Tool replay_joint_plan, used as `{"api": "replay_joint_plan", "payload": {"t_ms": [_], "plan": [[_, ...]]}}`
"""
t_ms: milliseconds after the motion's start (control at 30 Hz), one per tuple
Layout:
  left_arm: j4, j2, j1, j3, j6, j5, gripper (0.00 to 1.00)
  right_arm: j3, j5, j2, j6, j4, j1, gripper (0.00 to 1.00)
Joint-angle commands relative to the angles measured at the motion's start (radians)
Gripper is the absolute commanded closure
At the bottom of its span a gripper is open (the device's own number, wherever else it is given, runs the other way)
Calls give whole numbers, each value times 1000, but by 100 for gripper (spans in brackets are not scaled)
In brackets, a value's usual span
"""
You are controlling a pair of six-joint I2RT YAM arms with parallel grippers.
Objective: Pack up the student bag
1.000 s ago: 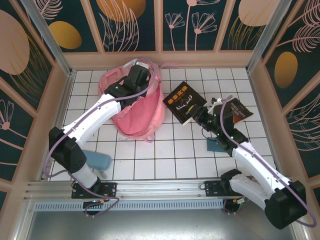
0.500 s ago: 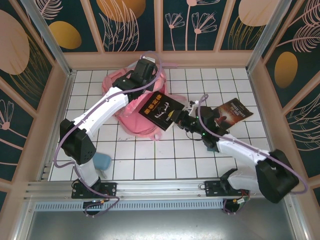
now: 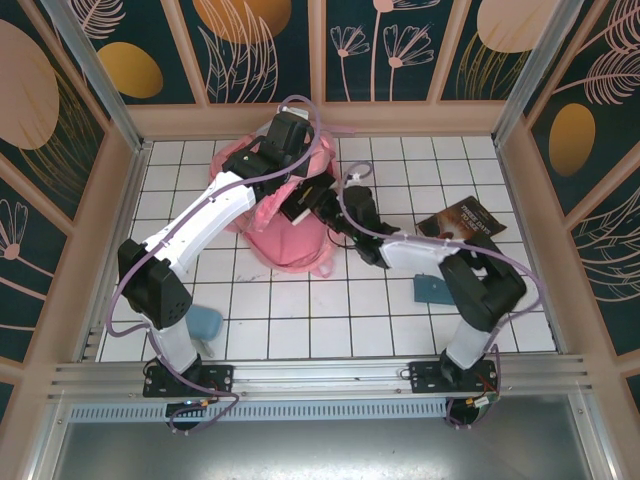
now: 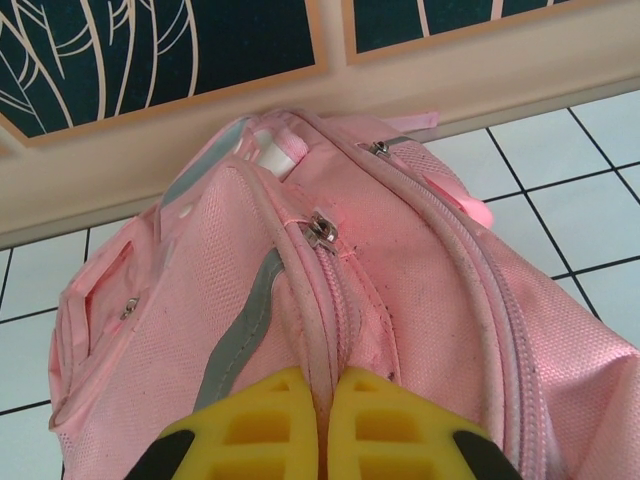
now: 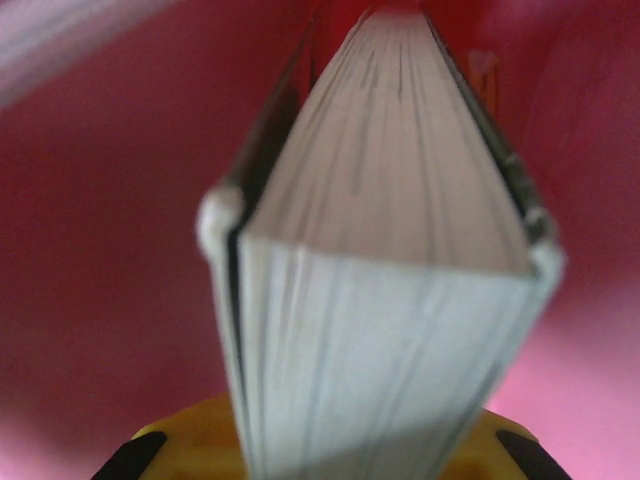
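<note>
On the tiled table point(image 3: 330, 320), the student bag point(image 3: 285, 245) has the book point(image 5: 380, 250) partly inside.

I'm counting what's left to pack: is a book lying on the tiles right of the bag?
Yes, a dark-covered book lies on the white tiles, right of the pink student bag.

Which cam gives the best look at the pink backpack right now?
Left wrist: the pink backpack is close and sharp, zip pulls and grey stripe clear, the left gripper pinching its zip seam. Top external shows it partly covered by the left arm and right arm. Right wrist shows blurred pink fabric around the book in the right gripper.
</note>
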Motion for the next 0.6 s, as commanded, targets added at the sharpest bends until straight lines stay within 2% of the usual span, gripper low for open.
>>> {"api": "replay_joint_plan", "payload": {"t_ms": [0,167,300,400,433,500,567], "plan": [[132,-34,-5,70,-11,-20,100,126,129,92,8,124,9,94],[125,-37,-5,68,-14,-15,100,277,196,274,10,155,12,92],[115,-36,-5,66,-17,0,100,456,171,428,-61,113,12,88],[108,-39,-5,60,-19,-1,100,471,173,464,-45,101,9,84],[107,-40,-5,60,-20,0,100,459,175,462,-35,99,9,79],[109,-37,-5,58,-22,3,100,453,167,452,-29,65,7,55],[108,-29,-5,61,-26,11,100,450,133,438,-25,24,4,43]]}}
